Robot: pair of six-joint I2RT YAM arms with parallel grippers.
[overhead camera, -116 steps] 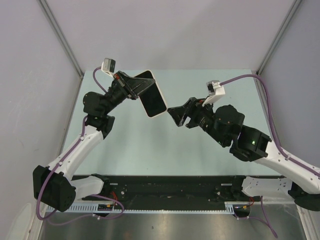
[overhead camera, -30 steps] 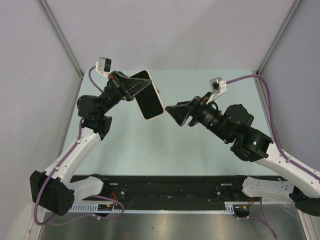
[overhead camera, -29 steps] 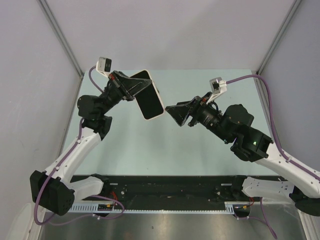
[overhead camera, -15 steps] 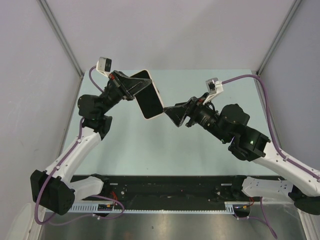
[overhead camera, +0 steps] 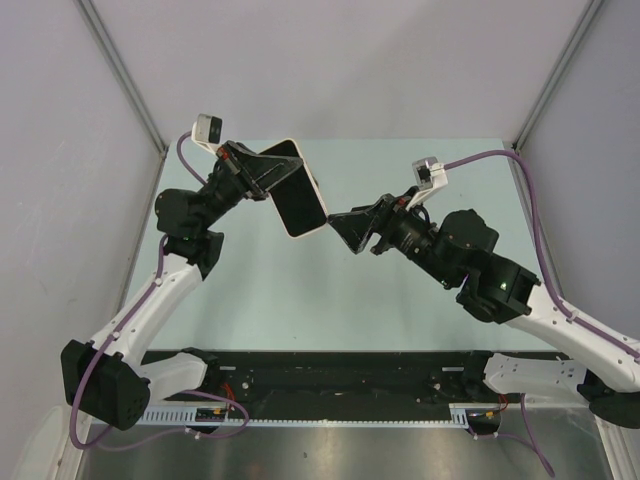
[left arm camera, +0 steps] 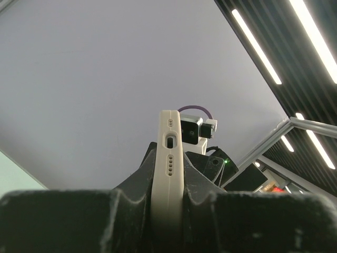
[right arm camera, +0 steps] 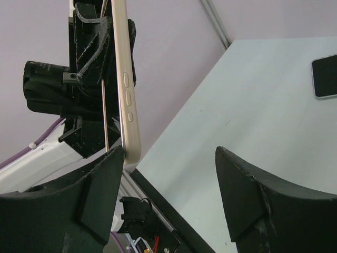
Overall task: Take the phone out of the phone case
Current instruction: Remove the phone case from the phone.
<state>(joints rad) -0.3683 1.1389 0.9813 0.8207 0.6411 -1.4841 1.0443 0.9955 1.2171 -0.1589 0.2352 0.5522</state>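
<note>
The left claw (overhead camera: 268, 176) was clenched on a black-screened rectangular phone (overhead camera: 300, 207) in its cream plastic case (left arm camera: 167, 174), raised above the pale green surface (overhead camera: 400, 290). At the phone's 4 o'clock, just beside its corner, the right claw (overhead camera: 345, 228) gaped, released.

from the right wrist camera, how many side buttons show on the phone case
3 on the phone case, in a line down the edge facing the camera: top button, middle button, bottom button. The opposite edge is hidden, so more may exist.
</note>
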